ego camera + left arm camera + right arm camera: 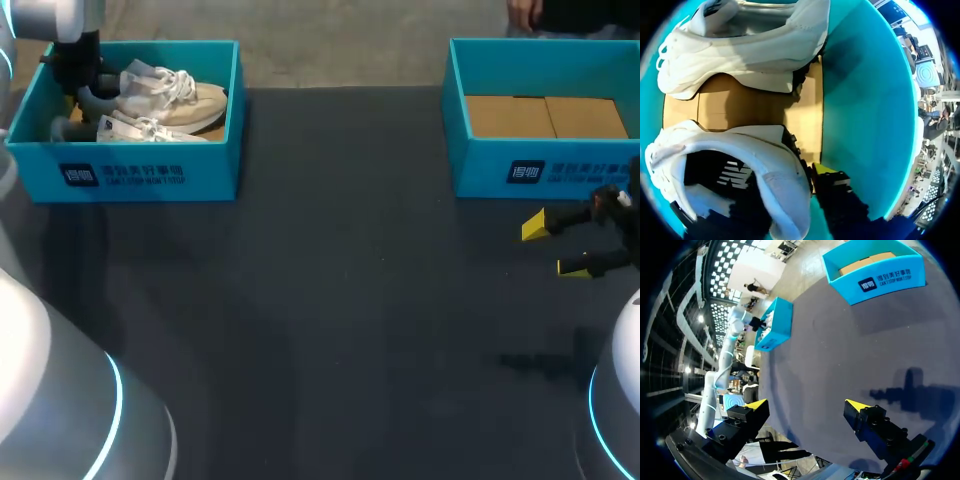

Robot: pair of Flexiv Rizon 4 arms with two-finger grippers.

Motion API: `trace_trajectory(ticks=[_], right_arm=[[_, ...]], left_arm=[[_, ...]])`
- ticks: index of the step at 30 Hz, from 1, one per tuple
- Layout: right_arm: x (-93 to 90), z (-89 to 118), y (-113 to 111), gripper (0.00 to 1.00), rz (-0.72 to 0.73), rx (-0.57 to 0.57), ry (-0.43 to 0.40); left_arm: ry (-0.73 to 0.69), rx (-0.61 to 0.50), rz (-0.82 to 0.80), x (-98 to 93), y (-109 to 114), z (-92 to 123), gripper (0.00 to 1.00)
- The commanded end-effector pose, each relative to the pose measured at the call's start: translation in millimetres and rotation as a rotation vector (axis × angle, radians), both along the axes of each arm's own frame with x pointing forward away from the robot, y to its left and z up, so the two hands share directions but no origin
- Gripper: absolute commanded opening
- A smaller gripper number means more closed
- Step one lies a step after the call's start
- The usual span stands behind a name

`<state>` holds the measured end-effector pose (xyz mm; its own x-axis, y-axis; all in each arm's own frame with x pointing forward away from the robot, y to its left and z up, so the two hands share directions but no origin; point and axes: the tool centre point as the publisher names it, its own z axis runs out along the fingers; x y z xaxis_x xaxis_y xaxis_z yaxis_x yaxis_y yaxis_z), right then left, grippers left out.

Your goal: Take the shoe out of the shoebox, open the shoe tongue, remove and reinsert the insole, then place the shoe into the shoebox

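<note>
Dark worktop (330, 300), shoebox (140, 170) at ten o'clock: left jaws sit at the heel of the far shoe, and I cannot tell whether they grip it. Best to check that before lifting straight up. Right jaws released.

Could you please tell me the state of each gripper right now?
Left gripper: at the heel of a shoe; whether it grips it cannot be told.
Right gripper: open, holding nothing.

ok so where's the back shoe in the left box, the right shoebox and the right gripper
back shoe (190, 102): head view, on its side below the laces
right shoebox (480, 170): head view, on its front wall
right gripper (555, 247): head view, midway between its yellow tips
</note>
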<state>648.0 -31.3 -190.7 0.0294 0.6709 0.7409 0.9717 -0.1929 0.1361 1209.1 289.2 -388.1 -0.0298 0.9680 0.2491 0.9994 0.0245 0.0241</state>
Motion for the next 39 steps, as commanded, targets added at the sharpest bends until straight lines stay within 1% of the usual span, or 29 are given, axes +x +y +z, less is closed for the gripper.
trace_trajectory(ticks=[1,2,4,5,8,12,14,16,19,20,21,25,30,36,39], right_arm=[[-11.7,2.6,-1.1,1.00,-0.132,-0.008,-0.116],[-11.7,2.6,-1.1,1.00,-0.132,-0.008,-0.116],[-11.7,2.6,-1.1,1.00,-0.132,-0.008,-0.116],[-11.7,2.6,-1.1,1.00,-0.132,-0.008,-0.116],[-11.7,2.6,-1.1,1.00,-0.132,-0.008,-0.116],[-11.7,2.6,-1.1,1.00,-0.132,-0.008,-0.116],[-11.7,2.6,-1.1,1.00,-0.132,-0.008,-0.116],[-11.7,2.6,-1.1,1.00,-0.132,-0.008,-0.116],[-11.7,2.6,-1.1,1.00,-0.132,-0.008,-0.116],[-11.7,2.6,-1.1,1.00,-0.132,-0.008,-0.116],[-11.7,2.6,-1.1,1.00,-0.132,-0.008,-0.116],[-11.7,2.6,-1.1,1.00,-0.132,-0.008,-0.116],[-11.7,2.6,-1.1,1.00,-0.132,-0.008,-0.116],[-11.7,2.6,-1.1,1.00,-0.132,-0.008,-0.116],[-11.7,2.6,-1.1,1.00,-0.132,-0.008,-0.116]], left_arm=[[0.018,-0.015,-0.010,2.8,-1.6,4.3,0.57],[0.015,-0.018,-0.018,1.2,-3.3,5.9,0.59],[0.012,-0.026,-0.025,-1.5,-6.0,9.9,0.60],[0.009,-0.031,-0.029,-2.3,-7.1,12.4,0.64],[0.004,-0.059,-0.044,-5.3,-9.8,22.2,0.67],[-0.011,-0.089,-0.055,-8.5,-13.3,38.0,0.67],[-0.009,-0.109,-0.055,-9.8,-13.9,46.4,0.73],[-0.010,-0.124,-0.058,-12.2,-14.4,57.4,0.85],[-0.010,-0.124,-0.051,-15.1,-16.2,72.2,0.97],[-0.009,-0.123,-0.046,-15.5,-16.3,74.7,0.98],[-0.008,-0.120,-0.045,-16.9,-17.0,83.1,0.98],[0.005,-0.139,-0.023,-21.1,-19.1,105.0,0.98],[-0.004,-0.145,0.001,-31.1,-20.4,129.9,1.00],[-0.007,-0.153,0.007,-45.6,-20.0,151.0,1.00],[-0.004,-0.148,0.013,-48.7,-20.0,157.2,1.00]])
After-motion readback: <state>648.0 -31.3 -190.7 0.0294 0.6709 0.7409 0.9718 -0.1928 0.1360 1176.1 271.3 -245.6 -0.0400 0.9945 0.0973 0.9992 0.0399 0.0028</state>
